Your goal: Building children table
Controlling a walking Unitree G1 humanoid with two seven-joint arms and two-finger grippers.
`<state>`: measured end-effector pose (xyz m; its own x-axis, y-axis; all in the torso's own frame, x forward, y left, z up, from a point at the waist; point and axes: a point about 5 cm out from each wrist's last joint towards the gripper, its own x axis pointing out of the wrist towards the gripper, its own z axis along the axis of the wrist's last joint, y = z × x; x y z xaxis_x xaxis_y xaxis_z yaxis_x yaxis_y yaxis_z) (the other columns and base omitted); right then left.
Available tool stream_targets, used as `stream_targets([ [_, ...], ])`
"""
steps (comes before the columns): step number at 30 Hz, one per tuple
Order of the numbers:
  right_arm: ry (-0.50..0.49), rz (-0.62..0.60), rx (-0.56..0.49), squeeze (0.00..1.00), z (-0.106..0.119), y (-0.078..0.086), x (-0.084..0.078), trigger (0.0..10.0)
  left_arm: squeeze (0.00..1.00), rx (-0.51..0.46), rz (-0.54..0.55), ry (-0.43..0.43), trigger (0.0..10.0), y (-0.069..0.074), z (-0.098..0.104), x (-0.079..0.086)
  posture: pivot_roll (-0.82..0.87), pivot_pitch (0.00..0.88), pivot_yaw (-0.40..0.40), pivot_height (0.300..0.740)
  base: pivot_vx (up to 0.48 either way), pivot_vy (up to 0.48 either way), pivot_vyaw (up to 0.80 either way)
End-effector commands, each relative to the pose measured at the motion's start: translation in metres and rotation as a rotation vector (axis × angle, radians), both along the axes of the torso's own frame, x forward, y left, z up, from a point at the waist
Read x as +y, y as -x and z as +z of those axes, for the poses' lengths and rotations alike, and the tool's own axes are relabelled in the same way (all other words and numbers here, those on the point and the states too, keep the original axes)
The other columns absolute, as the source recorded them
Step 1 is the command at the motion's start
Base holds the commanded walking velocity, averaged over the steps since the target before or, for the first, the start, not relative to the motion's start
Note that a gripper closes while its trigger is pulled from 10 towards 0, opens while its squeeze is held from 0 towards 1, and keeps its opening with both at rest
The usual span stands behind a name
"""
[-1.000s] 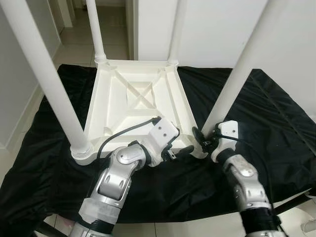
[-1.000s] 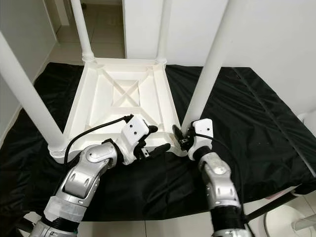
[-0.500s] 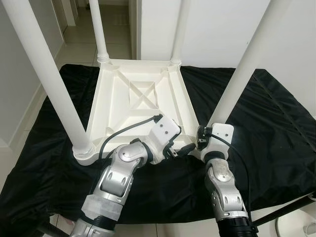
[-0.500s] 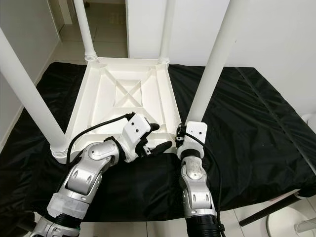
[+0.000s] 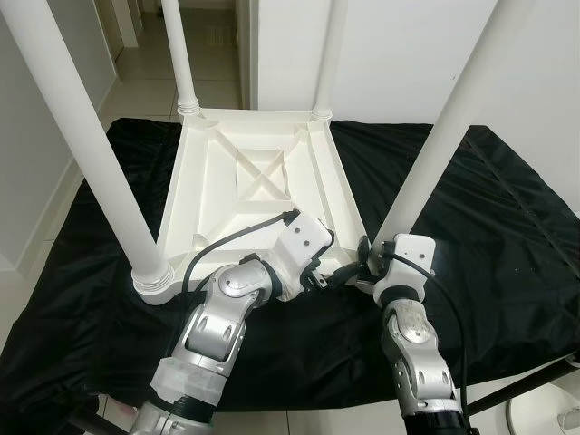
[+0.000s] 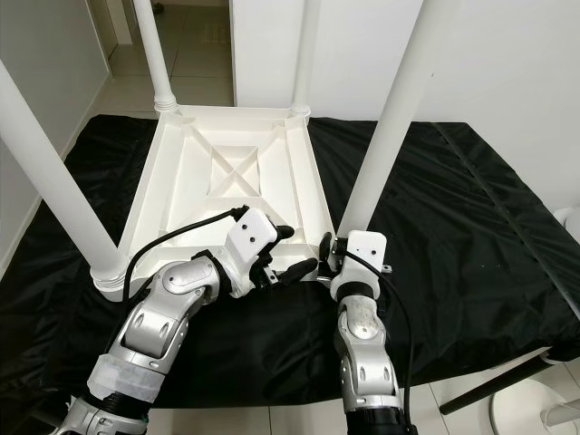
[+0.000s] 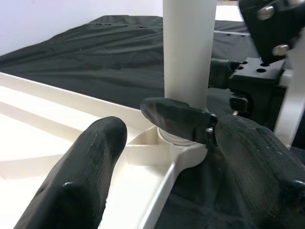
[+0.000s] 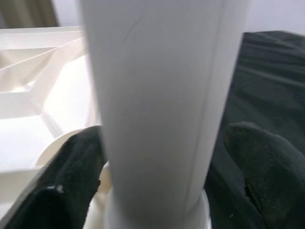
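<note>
Upside down on black cloth (image 5: pixel 507 227) lay table (image 5: pixel 258 181); near its right front leg (image 5: pixel 426 163), right gripper (image 6: pixel 330 256) straddled base, fingers spread; left gripper (image 5: pixel 333 272) spread just beside.

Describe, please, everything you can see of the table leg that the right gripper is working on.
The near-right leg is a smooth white tube, plastic by its look, standing nearly upright in the corner socket of the upturned white table, which lies on a black cloth. Its top runs out of view. The right gripper straddles its base, one black finger on each side, apparently not clamped. The left gripper reaches toward the same corner beside it.
</note>
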<state>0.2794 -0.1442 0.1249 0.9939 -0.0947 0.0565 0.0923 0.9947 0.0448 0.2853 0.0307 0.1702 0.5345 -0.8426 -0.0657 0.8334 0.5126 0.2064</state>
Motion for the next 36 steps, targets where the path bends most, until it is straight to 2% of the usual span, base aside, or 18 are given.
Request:
stream_targets([
  [1,-0.01,0.027,-0.013,1.0,0.002,0.002,-0.001,10.0,0.0,-0.016,0.118,0.014,10.0,-0.003,-0.001,0.003,-0.05,0.0,-0.04,0.74,0.0,0.0,0.0],
  [3,-0.007,0.031,-0.014,1.0,0.002,0.002,-0.002,10.0,0.0,-0.016,0.118,0.015,10.0,-0.003,-0.001,0.003,-0.05,0.0,-0.042,0.74,0.0,0.0,0.0],
  [4,-0.015,0.084,-0.018,0.0,0.002,0.003,-0.003,10.0,0.0,-0.015,0.119,0.015,10.0,-0.003,-0.002,0.003,-0.05,0.0,-0.043,0.74,0.0,0.0,0.0],
  [6,-0.015,0.084,-0.018,0.0,0.002,0.003,-0.003,10.0,0.0,-0.015,0.119,0.015,10.0,-0.003,-0.002,0.003,-0.05,0.0,-0.043,0.74,0.0,0.0,0.0],
  [9,0.045,0.328,-0.04,0.0,0.001,0.0,-0.015,10.0,0.0,-0.015,0.119,0.016,10.0,-0.002,-0.002,0.002,-0.05,0.0,-0.043,0.74,0.0,0.0,0.0],
  [10,0.045,0.328,-0.04,0.0,0.001,0.0,-0.015,10.0,0.0,-0.015,0.119,0.016,10.0,-0.002,-0.002,0.002,-0.05,0.0,-0.043,0.74,0.0,0.0,0.0],
  [11,0.073,0.388,-0.043,0.0,0.002,-0.002,-0.019,10.0,0.0,-0.017,0.119,0.017,10.0,-0.003,-0.001,0.002,-0.05,0.0,-0.044,0.74,0.0,0.0,0.0],
  [12,0.073,0.388,-0.043,0.0,0.002,-0.002,-0.019,10.0,0.0,-0.017,0.119,0.017,10.0,-0.003,-0.001,0.002,-0.05,0.0,-0.044,0.74,0.0,0.0,0.0],
  [17,0.112,0.535,-0.049,0.0,0.006,-0.009,-0.024,10.0,0.0,-0.019,0.115,0.016,10.0,-0.002,-0.001,0.001,-0.05,0.0,-0.044,0.74,0.0,0.0,0.0],
  [26,0.18,0.66,-0.011,0.0,0.006,-0.022,-0.025,10.0,0.0,-0.025,0.118,0.021,10.0,-0.002,0.001,0.0,-0.03,0.0,-0.054,0.74,0.0,0.0,0.0],
  [27,0.188,0.687,-0.005,0.0,0.004,-0.023,-0.025,6.6,0.0,-0.027,0.123,0.023,10.0,-0.003,0.002,0.0,-0.03,0.0,-0.056,0.74,0.0,0.0,0.0],
  [28,0.188,0.687,-0.005,0.0,0.004,-0.023,-0.025,6.6,0.0,-0.027,0.123,0.023,10.0,-0.003,0.002,0.0,-0.03,0.0,-0.056,0.74,0.0,0.0,0.0],
  [29,0.185,0.707,0.003,0.0,0.003,-0.023,-0.026,3.1,0.0,-0.027,0.126,0.025,10.0,-0.003,0.002,0.001,-0.03,0.0,-0.056,0.74,0.0,0.0,0.0],
  [30,0.185,0.707,0.003,0.0,0.003,-0.023,-0.026,3.1,0.0,-0.027,0.126,0.025,10.0,-0.003,0.002,0.001,-0.03,0.0,-0.056,0.74,0.0,0.0,0.0],
  [31,0.192,0.718,0.01,0.0,0.001,-0.024,-0.028,0.0,0.0,-0.024,0.129,0.03,10.0,-0.003,0.002,0.001,-0.02,0.0,-0.06,0.74,0.0,0.0,0.0],
  [36,0.182,0.73,0.027,0.0,-0.003,-0.024,-0.032,0.0,0.0,-0.017,0.122,0.034,10.0,0.0,0.002,0.0,-0.02,0.0,-0.057,0.74,0.0,0.0,0.0],
])
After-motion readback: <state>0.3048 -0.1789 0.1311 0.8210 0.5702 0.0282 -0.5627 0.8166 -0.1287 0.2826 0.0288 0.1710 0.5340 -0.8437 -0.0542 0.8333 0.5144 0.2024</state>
